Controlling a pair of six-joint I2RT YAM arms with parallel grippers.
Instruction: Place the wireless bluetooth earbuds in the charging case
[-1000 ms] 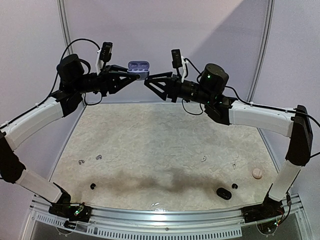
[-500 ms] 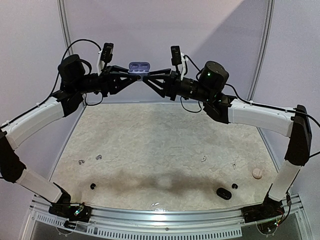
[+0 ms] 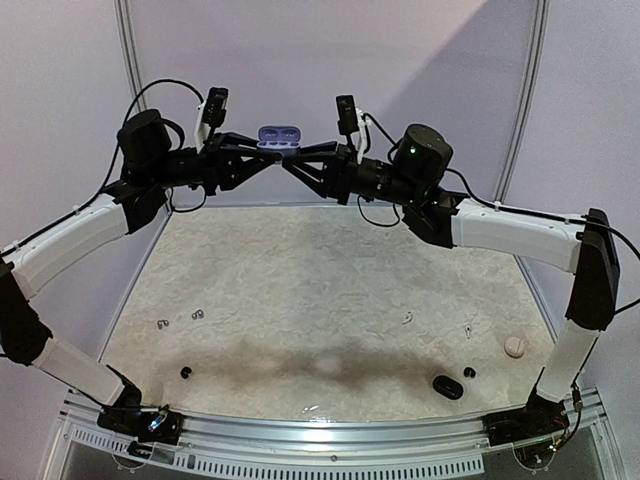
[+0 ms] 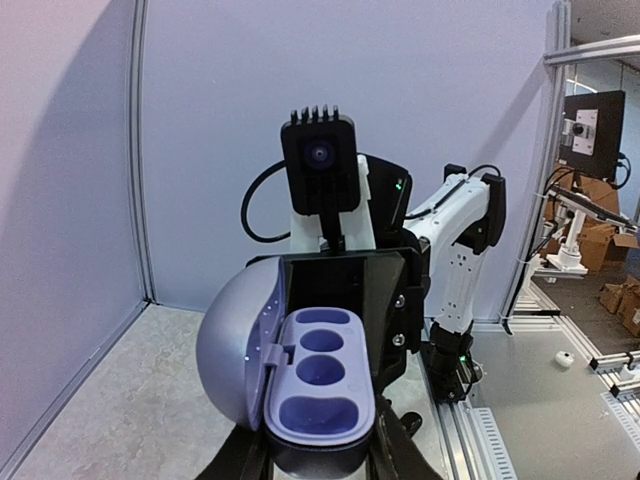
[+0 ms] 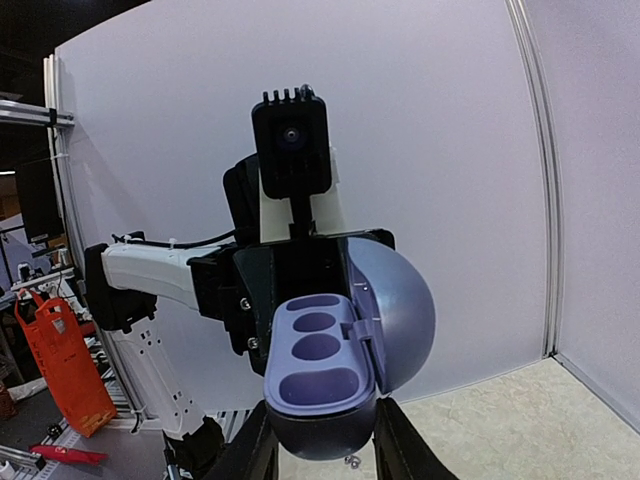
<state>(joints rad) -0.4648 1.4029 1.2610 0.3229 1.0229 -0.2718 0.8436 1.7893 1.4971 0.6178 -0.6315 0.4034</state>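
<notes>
Holding the case high above the far edge of the table, my left gripper is clenched on its dark base. The lid is open and the lilac wells are showing. My right gripper meets it from the other side. Its fingers flank the same base, but I cannot tell whether they press it or only sit beside it. The buds lie scattered on the table, well apart from the case. Greyish ones are toward my left, white ones toward my right, and a black one sits just beside a black case.
</notes>
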